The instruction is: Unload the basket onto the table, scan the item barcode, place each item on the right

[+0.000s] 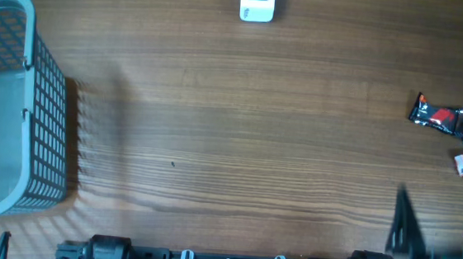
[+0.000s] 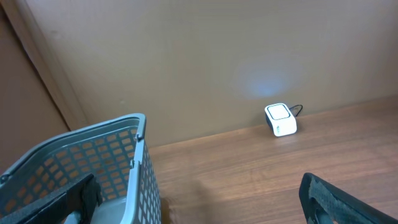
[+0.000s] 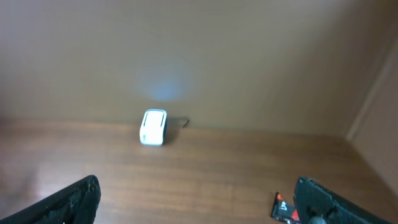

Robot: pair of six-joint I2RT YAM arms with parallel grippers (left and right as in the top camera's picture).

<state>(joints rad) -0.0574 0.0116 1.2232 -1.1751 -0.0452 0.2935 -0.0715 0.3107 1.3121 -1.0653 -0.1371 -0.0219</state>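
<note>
**Fixtures apart from the task**

Grey-blue plastic mesh basket [image 1: 49, 132], rectangular, open-topped: left edge of the overhead frame, lower left of the left wrist frame.
Brown wood-grain tabletop [image 1: 238, 147]: fills the overhead frame.
Plain beige wall [image 2: 186, 50]: upper part of both wrist frames.

This is looking like a mock shop checkout set up on a test bench: a white barcode scanner [image 1: 257, 1] is sitting at the far edge of a wood-grain table [image 1: 230, 146], a mesh shopping basket [image 1: 49, 132] is standing at the left, snack packets [image 1: 439, 117] are lying at the right, and black robot arm bases [image 1: 110, 251] are lining the near edge, with a plain beige wall [image 2: 205, 50] running behind
</note>
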